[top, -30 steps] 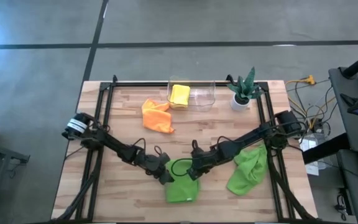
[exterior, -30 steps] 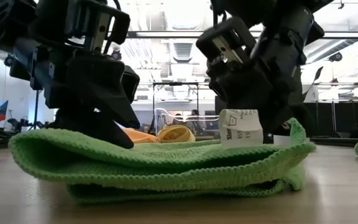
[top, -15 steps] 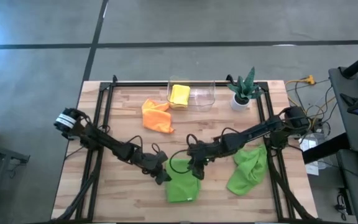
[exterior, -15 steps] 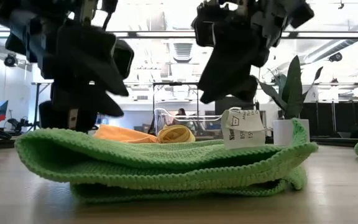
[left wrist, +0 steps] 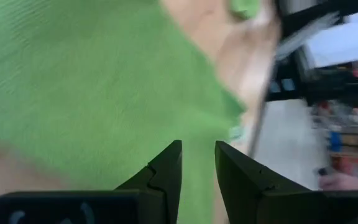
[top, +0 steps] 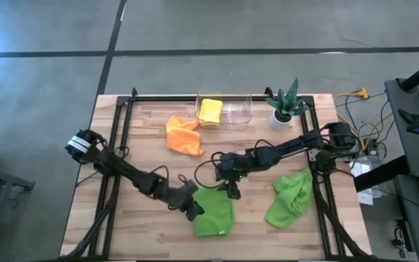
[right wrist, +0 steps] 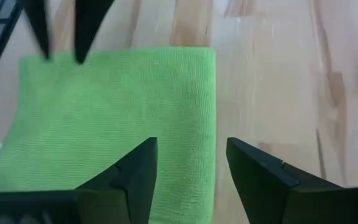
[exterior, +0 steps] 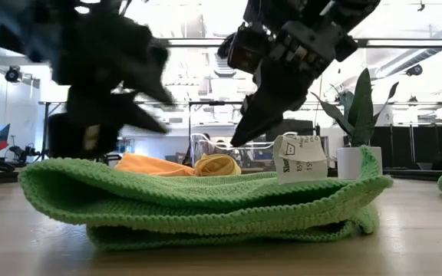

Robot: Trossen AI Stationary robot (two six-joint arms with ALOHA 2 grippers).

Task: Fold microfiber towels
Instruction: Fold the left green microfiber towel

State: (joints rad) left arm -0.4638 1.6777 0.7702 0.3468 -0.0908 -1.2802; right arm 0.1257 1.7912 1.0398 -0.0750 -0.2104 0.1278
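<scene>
A lime green microfiber towel (top: pixel 217 212) lies folded flat on the wooden table (top: pixel 137 218), its white tag (exterior: pixel 301 158) standing up at one corner. My left gripper (top: pixel 193 209) hovers over the towel's left edge, its fingers (left wrist: pixel 166 163) a little apart with nothing between them. My right gripper (top: pixel 231 191) hangs open over the towel's far edge (right wrist: pixel 166 56), clear of the cloth. A second lime green towel (top: pixel 291 196) lies crumpled at the right. An orange towel (top: pixel 182 135) lies crumpled farther back. A yellow towel (top: pixel 210 110) sits in a clear box.
A clear box (top: pixel 233 109) and a spiky plant in a white pot (top: pixel 284 108) stand along the far edge. Black frame rails (top: pixel 122 138) run along the table's left and right sides. Bare wood shows at the near left and between the two green towels.
Both grippers have risen off the folded green towel and now hang clear above it. My right gripper has also gone toward the far edge and rolled about its own axis. The towel has stayed folded in place.
</scene>
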